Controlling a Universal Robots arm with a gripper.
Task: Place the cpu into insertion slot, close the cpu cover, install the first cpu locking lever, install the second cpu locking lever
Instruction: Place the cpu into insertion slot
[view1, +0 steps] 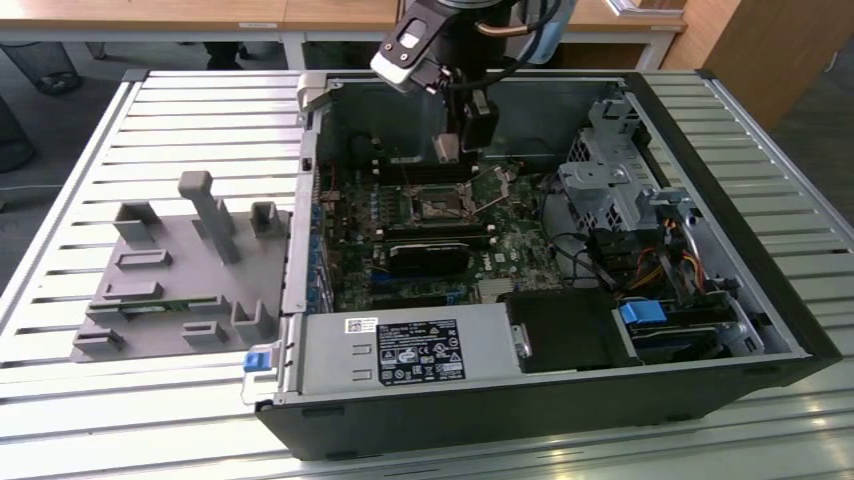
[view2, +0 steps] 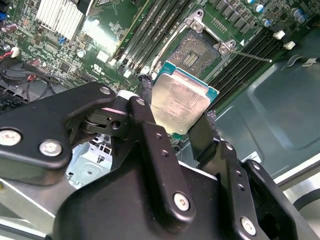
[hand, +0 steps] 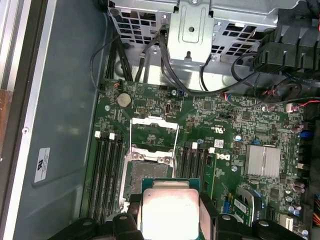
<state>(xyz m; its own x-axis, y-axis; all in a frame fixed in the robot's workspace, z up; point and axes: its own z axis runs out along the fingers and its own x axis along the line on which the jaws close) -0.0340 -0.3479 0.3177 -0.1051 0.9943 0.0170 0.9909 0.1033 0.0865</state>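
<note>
In an open computer case (view1: 534, 420) on the counter (view1: 200, 110), the end effector (view2: 177, 112) pinches the cpu (view2: 181, 100) by two opposite edges. It holds the chip above the board, near the bare insertion slot (hand: 150, 172) but apart from it. Placing the chip looks to be the step in hand, which calls for squaring it with the recess and lowering it flat. Its underside is hidden, and the locking levers are in plain view.
</note>
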